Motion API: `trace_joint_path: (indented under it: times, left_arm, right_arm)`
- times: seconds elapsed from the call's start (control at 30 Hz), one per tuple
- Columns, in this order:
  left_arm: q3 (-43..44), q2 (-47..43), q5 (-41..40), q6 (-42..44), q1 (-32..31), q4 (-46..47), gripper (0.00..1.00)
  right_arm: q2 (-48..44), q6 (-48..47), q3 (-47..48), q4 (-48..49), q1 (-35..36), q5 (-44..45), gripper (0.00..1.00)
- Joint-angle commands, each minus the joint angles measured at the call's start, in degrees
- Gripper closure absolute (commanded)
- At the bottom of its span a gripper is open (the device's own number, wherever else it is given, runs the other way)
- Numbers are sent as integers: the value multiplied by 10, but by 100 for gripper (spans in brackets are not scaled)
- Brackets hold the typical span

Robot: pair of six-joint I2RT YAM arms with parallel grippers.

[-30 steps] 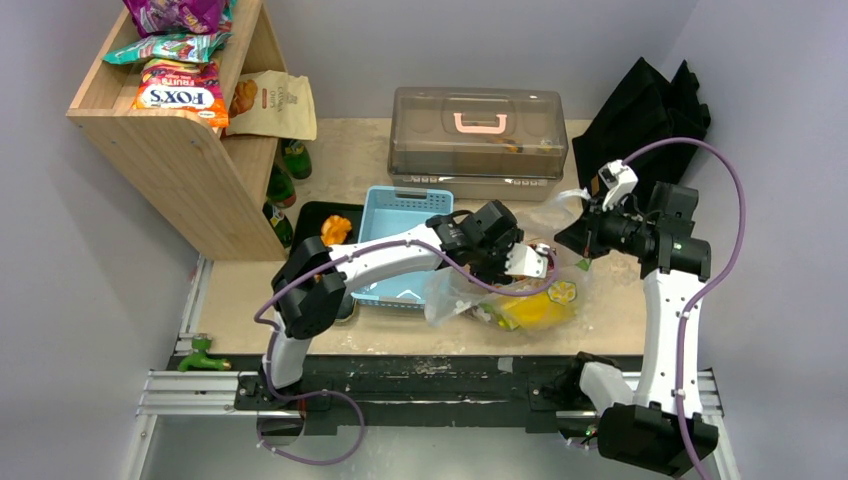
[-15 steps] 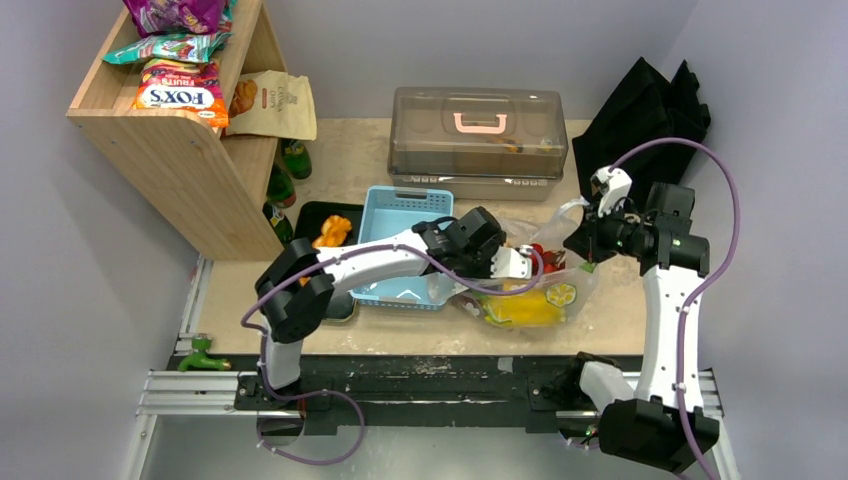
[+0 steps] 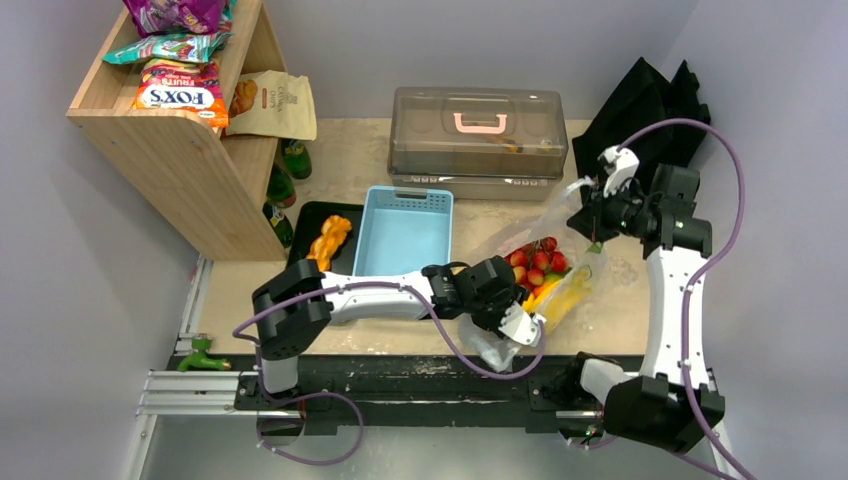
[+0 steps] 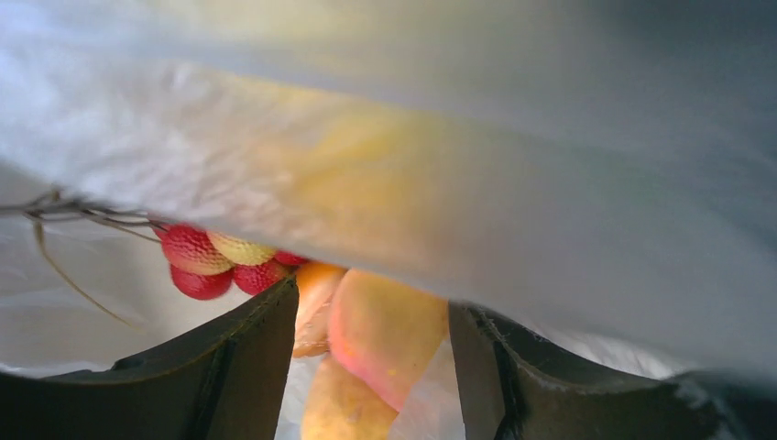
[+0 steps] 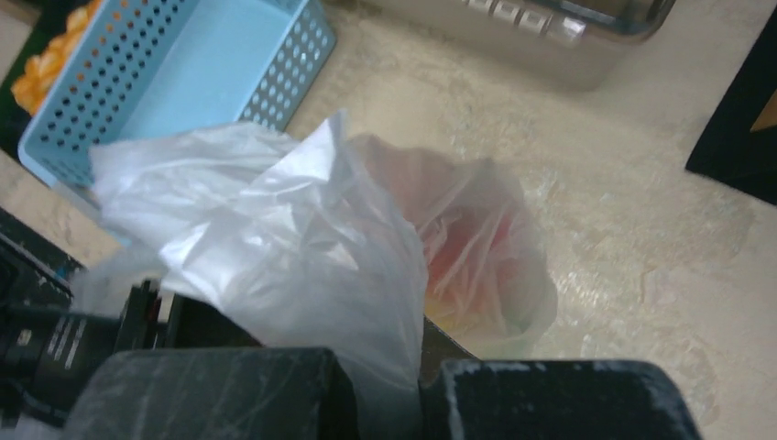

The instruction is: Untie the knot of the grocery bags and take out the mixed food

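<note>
The clear grocery bag [image 3: 560,232] is stretched slantwise between my two grippers. My right gripper [image 3: 592,218] holds its far end up, shut on bunched plastic [image 5: 302,238]; I cannot make out the knot. My left gripper [image 3: 520,322] sits at the bag's near end by the table's front edge. Its jaws stand apart, and a peach-coloured fruit [image 4: 385,330] shows in the gap beyond the fingers [image 4: 238,367]. Small red fruits [image 3: 535,264] and a yellow fruit [image 3: 562,290] lie inside the bag. A braided bread [image 3: 330,240] rests on the black tray [image 3: 303,215].
A light blue basket [image 3: 405,235] stands left of the bag. Behind it is a clear lidded box with a pink handle [image 3: 478,130]. A black fabric bag [image 3: 650,110] lies at the back right. The wooden shelf [image 3: 190,160] with snack packs fills the left.
My left gripper has drawn back from beside the basket to the front edge, taking the bag's near end along. The bag now lies stretched out and the red fruits show. My right gripper stayed at about the same height.
</note>
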Motion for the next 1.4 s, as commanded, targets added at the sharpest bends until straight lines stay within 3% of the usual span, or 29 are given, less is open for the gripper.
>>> trace_joint_path:
  times: [0.0, 0.17, 0.3, 0.67, 0.83, 1.07, 1.37]
  left_arm:
    - [4, 7, -29, -11, 12, -8, 41]
    - [31, -18, -27, -99, 24, 1, 40]
    - [76, -12, -17, -159, 48, -6, 40]
    - [172, 85, -13, -177, 91, -77, 49]
    - [181, 114, -10, -86, 92, -105, 52]
    - [168, 130, -23, 96, 91, -159, 42]
    - [193, 177, -3, 256, 93, -207, 45]
  right_arm:
    - [-55, -124, -55, -75, 1, -3, 100]
    - [-96, -196, -94, -107, 1, 28, 100]
    - [-100, -199, -107, -105, 2, 36, 100]
    - [-88, -163, -99, -89, 1, 31, 100]
    - [-84, -150, -95, -86, 2, 20, 100]
    - [-62, -106, -86, -70, 5, -1, 100]
    - [-44, -76, -82, -48, 8, -2, 100]
